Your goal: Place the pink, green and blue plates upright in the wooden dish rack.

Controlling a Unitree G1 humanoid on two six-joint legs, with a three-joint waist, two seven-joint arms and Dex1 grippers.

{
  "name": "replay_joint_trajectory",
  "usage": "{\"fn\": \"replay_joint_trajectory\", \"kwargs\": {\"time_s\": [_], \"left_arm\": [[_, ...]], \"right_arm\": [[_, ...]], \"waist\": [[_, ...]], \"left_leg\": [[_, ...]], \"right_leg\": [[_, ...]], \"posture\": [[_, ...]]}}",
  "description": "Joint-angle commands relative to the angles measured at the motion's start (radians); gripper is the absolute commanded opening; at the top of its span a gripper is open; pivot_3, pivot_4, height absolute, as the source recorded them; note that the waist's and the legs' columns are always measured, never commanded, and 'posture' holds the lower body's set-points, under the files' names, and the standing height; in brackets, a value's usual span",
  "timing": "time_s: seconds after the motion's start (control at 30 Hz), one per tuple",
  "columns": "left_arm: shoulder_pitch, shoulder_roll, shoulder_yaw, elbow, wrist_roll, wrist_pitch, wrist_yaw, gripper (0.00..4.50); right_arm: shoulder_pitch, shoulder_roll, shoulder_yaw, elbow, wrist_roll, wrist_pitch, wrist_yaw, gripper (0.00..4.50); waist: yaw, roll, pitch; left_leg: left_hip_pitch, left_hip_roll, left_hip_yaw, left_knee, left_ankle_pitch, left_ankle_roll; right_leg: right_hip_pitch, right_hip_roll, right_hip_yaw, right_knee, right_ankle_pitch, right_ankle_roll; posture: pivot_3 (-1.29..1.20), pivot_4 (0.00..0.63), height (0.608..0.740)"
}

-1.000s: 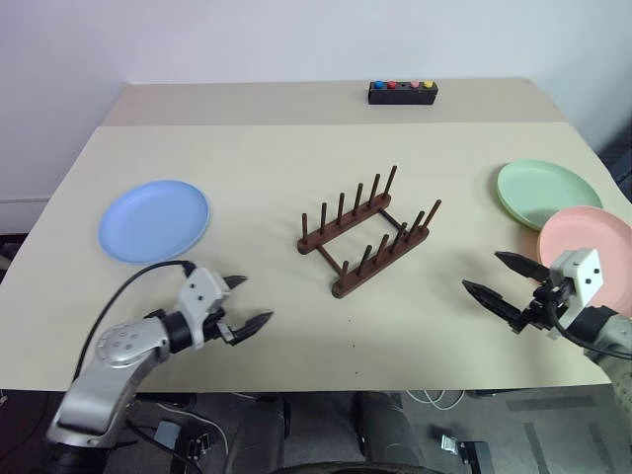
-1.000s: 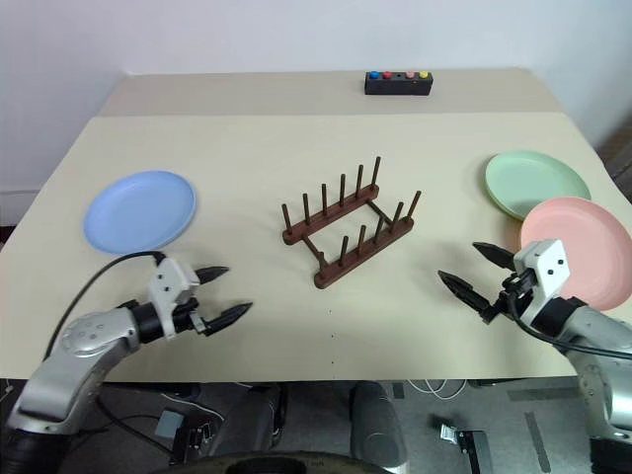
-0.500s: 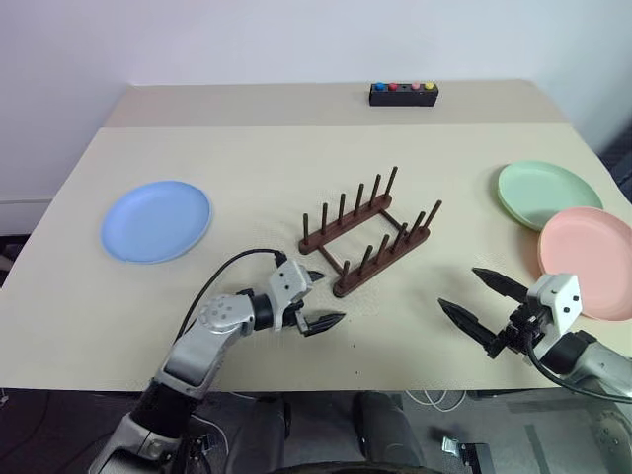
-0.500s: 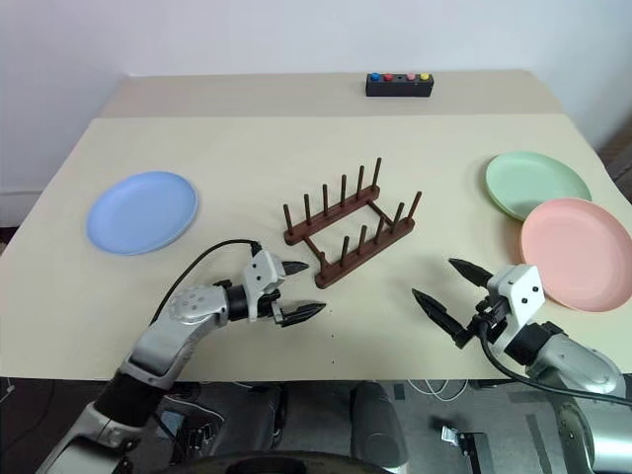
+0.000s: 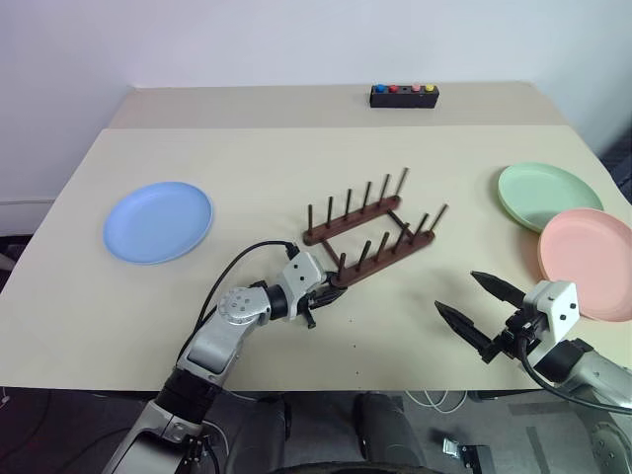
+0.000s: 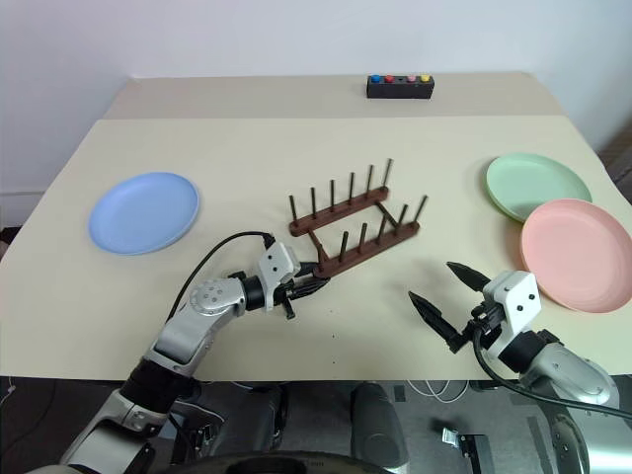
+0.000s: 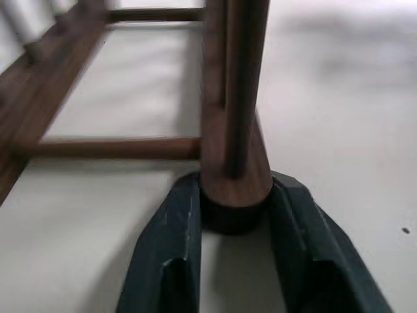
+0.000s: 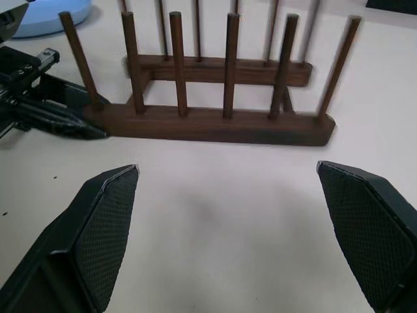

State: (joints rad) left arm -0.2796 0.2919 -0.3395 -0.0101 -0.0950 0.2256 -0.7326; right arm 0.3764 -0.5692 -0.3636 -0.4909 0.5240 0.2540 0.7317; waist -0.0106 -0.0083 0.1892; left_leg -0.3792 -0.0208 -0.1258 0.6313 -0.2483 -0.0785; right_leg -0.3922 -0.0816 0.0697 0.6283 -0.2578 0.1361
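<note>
The wooden dish rack (image 5: pixel 370 232) stands at the table's middle with nothing between its pegs. My left gripper (image 5: pixel 326 288) is shut on the near left end of its front bar (image 7: pixel 234 189), one finger on each side. My right gripper (image 5: pixel 457 293) hovers open to the right of the rack, near the front edge, with nothing between its fingers (image 8: pixel 107 215). The blue plate (image 5: pixel 158 221) lies flat at the left. At the right the green plate (image 5: pixel 548 194) lies flat, with the pink plate (image 5: pixel 588 247) just in front of it.
A black box with coloured buttons (image 5: pixel 403 95) sits at the far edge of the table (image 5: pixel 247 158). Bare tabletop lies between the rack and the plates on both sides.
My left gripper swung right from near the blue plate to the rack's near end and closed on the bar. The rack turned slightly. My right gripper drifted left, still open.
</note>
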Motion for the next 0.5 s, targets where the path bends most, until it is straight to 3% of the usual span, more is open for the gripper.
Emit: {"fn": "replay_joint_trajectory", "kwargs": {"time_s": [0.03, 0.27, 0.5], "left_arm": [[0.017, 0.023, -0.001, 0.021, 0.029, -0.022, 0.000, 0.72], [-0.066, 0.058, 0.014, 0.085, -0.021, -0.104, -0.139, 0.73], [-0.270, 0.032, -0.020, 0.332, -0.008, -0.246, -0.322, 0.73]], "right_arm": [[-0.010, -0.009, 0.000, -0.037, 0.006, -0.007, 0.004, 4.50], [-0.012, -0.043, 0.015, -0.003, -0.014, -0.004, 0.040, 4.50], [0.006, -0.029, 0.065, -0.002, -0.064, -0.027, 0.034, 4.50]], "waist": [[-0.001, 0.000, 0.000], [-0.002, 0.000, 0.000], [-0.001, -0.001, 0.001]], "left_leg": [[0.000, 0.000, 0.000, 0.000, 0.000, 0.000], [0.001, 0.000, 0.000, -0.001, 0.000, 0.000], [-0.003, 0.000, 0.000, 0.000, 0.000, 0.000]], "right_leg": [[0.000, 0.000, 0.000, 0.000, 0.000, 0.000], [0.000, 0.000, 0.000, 0.000, 0.000, 0.000], [-0.001, 0.000, 0.000, -0.002, 0.000, 0.000]], "posture": [[0.00, 0.150, 0.740], [0.00, 0.150, 0.740], [0.00, 0.150, 0.740]]}}
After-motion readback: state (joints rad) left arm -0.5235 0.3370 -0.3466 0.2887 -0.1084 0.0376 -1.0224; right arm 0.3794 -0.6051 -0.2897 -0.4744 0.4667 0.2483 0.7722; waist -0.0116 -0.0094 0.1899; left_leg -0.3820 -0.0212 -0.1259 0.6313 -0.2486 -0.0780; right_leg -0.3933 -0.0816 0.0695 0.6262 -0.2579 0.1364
